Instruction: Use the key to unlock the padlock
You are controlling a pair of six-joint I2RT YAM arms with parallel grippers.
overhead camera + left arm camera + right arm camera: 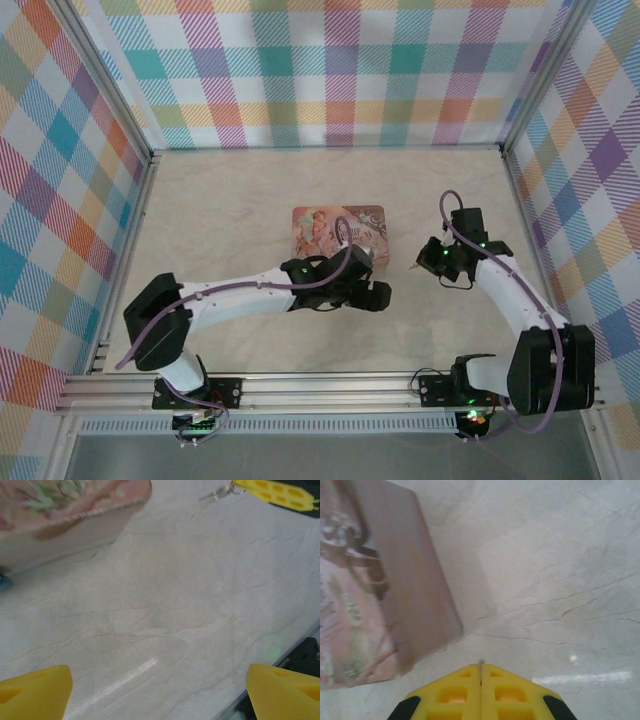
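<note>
My right gripper (480, 668) is shut, and a thin metal tip of the key (480, 663) pokes out between its yellow fingers. The left wrist view has those fingers (275, 492) at the top right, with the key (214, 496) and its ring sticking out well above the table. From above, the right gripper (425, 262) sits just right of the pink tin (340, 232). My left gripper (160, 682) is wide open over bare table, in front of the tin (65, 515). A small bluish piece, the padlock (4, 581), shows at the tin's foot, mostly cut off.
The pink illustrated tin (365, 590) lies mid-table, close to both grippers. Checked walls (340, 70) enclose the marble-look table (230, 200) on three sides. An aluminium rail (330, 390) runs along the near edge by the arm bases.
</note>
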